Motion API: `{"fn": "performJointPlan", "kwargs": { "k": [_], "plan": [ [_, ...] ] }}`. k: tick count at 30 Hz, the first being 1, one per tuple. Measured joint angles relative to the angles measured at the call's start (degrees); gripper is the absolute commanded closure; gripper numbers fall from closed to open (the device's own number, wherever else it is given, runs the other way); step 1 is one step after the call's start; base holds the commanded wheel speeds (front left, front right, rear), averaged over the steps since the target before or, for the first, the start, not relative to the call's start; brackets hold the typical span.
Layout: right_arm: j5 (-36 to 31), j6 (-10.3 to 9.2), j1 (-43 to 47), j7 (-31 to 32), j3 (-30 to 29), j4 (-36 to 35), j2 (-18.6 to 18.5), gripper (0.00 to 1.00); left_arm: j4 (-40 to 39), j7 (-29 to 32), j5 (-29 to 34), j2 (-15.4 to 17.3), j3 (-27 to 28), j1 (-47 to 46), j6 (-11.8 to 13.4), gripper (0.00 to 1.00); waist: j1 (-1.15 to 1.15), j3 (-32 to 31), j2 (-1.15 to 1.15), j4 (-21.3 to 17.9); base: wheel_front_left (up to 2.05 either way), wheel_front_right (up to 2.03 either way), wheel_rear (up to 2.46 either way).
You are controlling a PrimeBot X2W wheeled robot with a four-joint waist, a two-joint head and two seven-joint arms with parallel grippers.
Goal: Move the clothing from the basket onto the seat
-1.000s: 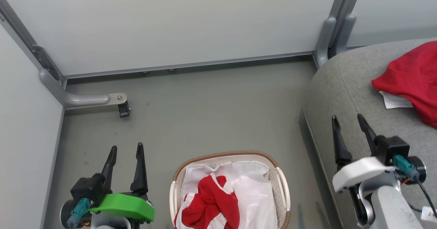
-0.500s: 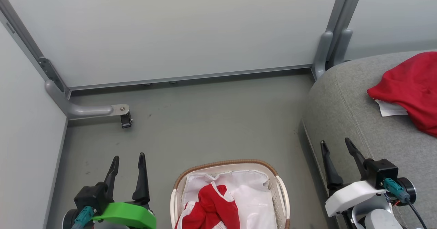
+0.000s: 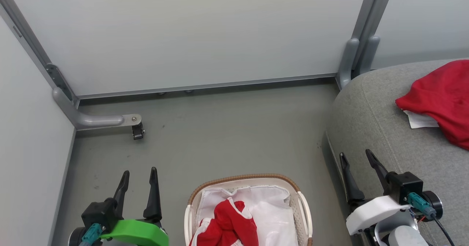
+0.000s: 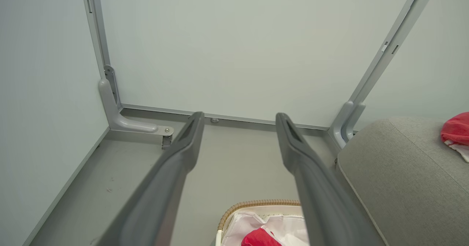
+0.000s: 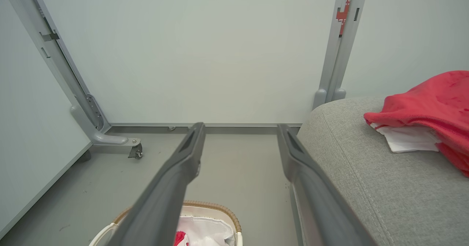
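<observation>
A red garment with white trim (image 3: 227,226) lies bunched in the white basket (image 3: 304,213) at the bottom centre, on its white liner (image 3: 271,216). Another red garment (image 3: 439,99) rests on the grey seat (image 3: 370,121) at the right, a white label poking out beneath it. My left gripper (image 3: 138,176) stands open over the floor, left of the basket. My right gripper (image 3: 355,158) is open at the seat's left edge, right of the basket. The left wrist view has the basket (image 4: 256,205) and red cloth (image 4: 258,237) at its bottom; the right wrist view has the seat (image 5: 366,172) and red garment (image 5: 432,103).
Pale partition walls close the left and far sides. A grey metal foot with a small caster (image 3: 137,130) juts from the left corner, and a grey post (image 3: 357,55) stands at the seat's far corner. Grey floor (image 3: 227,128) lies between wall and basket.
The whole head view has shifted, so the camera moved: floor, basket and seat sit lower in the picture. Both grippers show lower and stay open. The garments lie as before.
</observation>
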Motion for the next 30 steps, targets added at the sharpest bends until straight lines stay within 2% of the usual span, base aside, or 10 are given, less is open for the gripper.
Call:
{"fn": "performJointPlan", "kwargs": {
  "k": [21, 25, 30],
  "plan": [
    [-1.3, 0.0, -0.8, 0.0, -2.2, -1.1, 0.0, 0.0, 0.1, 0.0, 0.9, 0.0, -0.9, -0.7, -0.2, 0.0, 0.0, 2.3, 0.0, -0.8, 0.0, 0.0, 0.0],
    [-2.0, 0.0, -2.9, 0.0, -3.2, -2.3, 0.0, 0.0, 1.2, 0.0, 3.2, 0.0, -2.7, -4.3, -1.0, 0.0, 0.0, 4.4, 0.0, -1.1, 0.0, 0.0, 0.0],
    [-3.1, 0.0, -6.7, 0.0, -4.3, -4.3, 0.0, 0.0, 6.1, 0.0, 7.4, 0.3, -7.9, -12.3, -2.2, 0.0, 0.0, 8.2, 0.0, -1.7, 0.0, 0.0, 0.0]
  ]
}}
